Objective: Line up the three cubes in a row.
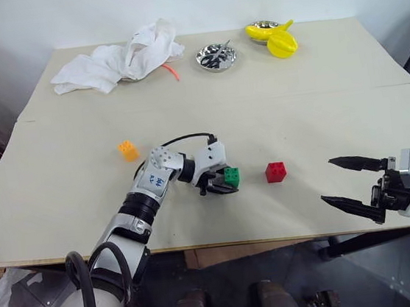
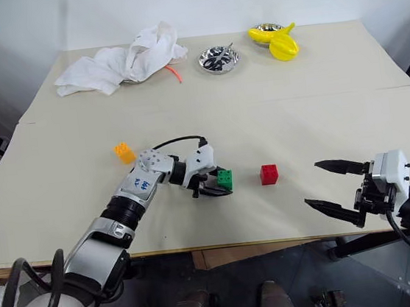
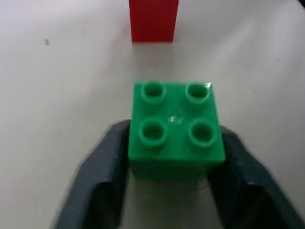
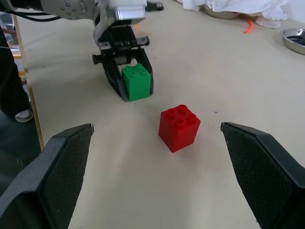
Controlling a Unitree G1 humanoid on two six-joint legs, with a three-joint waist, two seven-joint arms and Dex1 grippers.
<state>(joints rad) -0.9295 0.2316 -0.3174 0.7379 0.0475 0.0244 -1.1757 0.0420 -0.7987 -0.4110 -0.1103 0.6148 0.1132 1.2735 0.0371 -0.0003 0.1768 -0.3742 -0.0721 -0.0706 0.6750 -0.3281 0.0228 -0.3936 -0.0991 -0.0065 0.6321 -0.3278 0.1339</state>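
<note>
Flanking the light, stiff, slick green cube [image 1: 231,176] by its flat sides, my left gripper [image 1: 219,185] is standing slightly parted, grip uncertain, while my right gripper [image 1: 350,188] is gaping wide beside the red cube [image 1: 275,172].

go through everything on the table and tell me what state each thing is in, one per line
Green cube: upright on the table, between the left gripper's fingers.
Red cube: upright, free, apart from the green one.
Orange cube: upright, free, off to the left.
Right gripper: open, empty.
Cloth: crumpled.
Steel bowl: upright, holding something dark.
</note>
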